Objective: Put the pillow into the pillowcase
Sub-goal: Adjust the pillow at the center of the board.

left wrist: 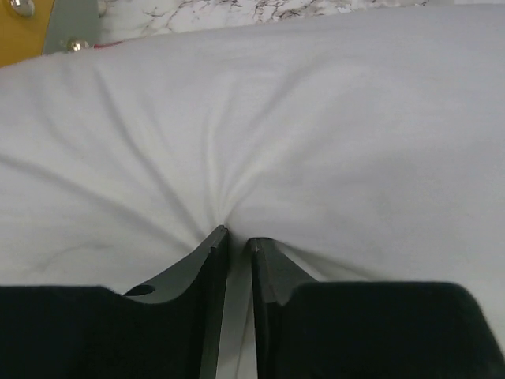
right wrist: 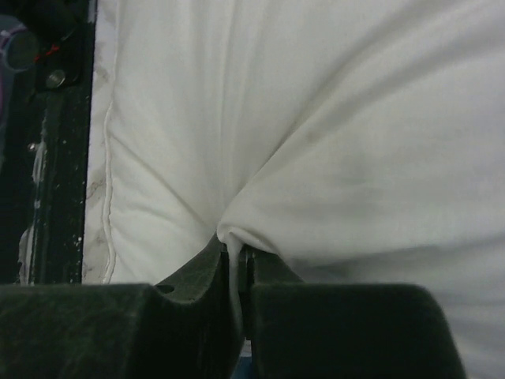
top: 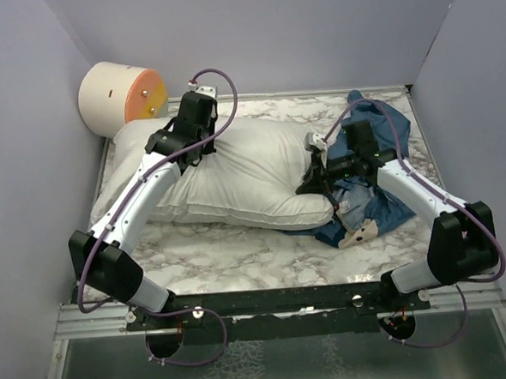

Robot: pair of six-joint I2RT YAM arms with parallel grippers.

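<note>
The pillow (top: 235,173) lies across the surface's middle, its right end at the pillowcase (top: 383,203) bunched by the right edge. Each gripper, left (left wrist: 235,241) and right (right wrist: 234,246), pinches a fold of its cover. Soft and light; it should sag, so corners grip best.

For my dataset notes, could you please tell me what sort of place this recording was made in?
Probably a lab test cell, not a home: a marble-patterned table boxed in by plain grey walls, with two arms bolted to a metal rail at its near edge, working on a pillow.

left arm (top: 141,192) extended, right arm (top: 416,192) bent, fingers (left wrist: 213,260) pinched
</note>
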